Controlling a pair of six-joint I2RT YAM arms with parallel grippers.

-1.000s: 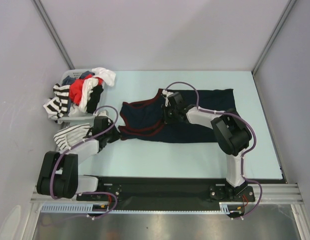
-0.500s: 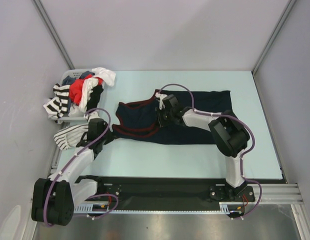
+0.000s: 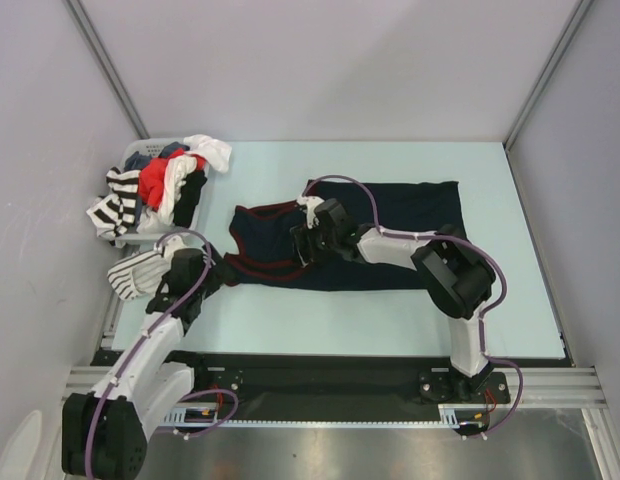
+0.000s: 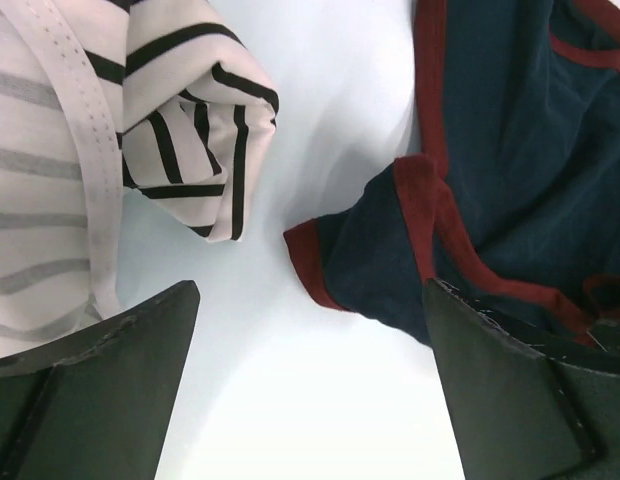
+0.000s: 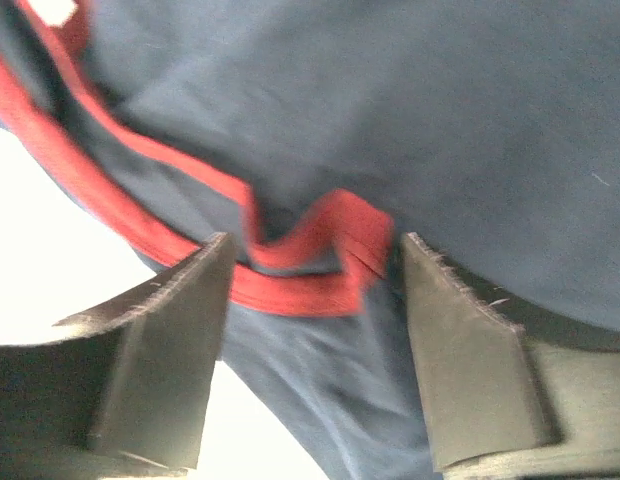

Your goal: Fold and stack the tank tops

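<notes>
Since a second ago the navy jersey (image 3: 410, 205) has slid left across the table (image 3: 390, 310). Left gripper (image 4: 310, 300) gapes empty beside its strap and the striped top (image 4: 180, 150); right gripper (image 5: 310, 250), jaws parted, seemingly straddles the trim. Limp cloth: pinch hems.

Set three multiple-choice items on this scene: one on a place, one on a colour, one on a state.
1. Where is the laundry basket? A. far left of the table B. far right C. centre
2. Trim colour of the navy tank top? A. yellow B. maroon C. green
3. The left gripper is: A. shut on the navy top B. shut on nothing C. open, empty
Answers: A, the basket sits at the overhead view's left edge; B, maroon bands edge its armholes; C, its jaws stand wide apart, nothing between.
</notes>
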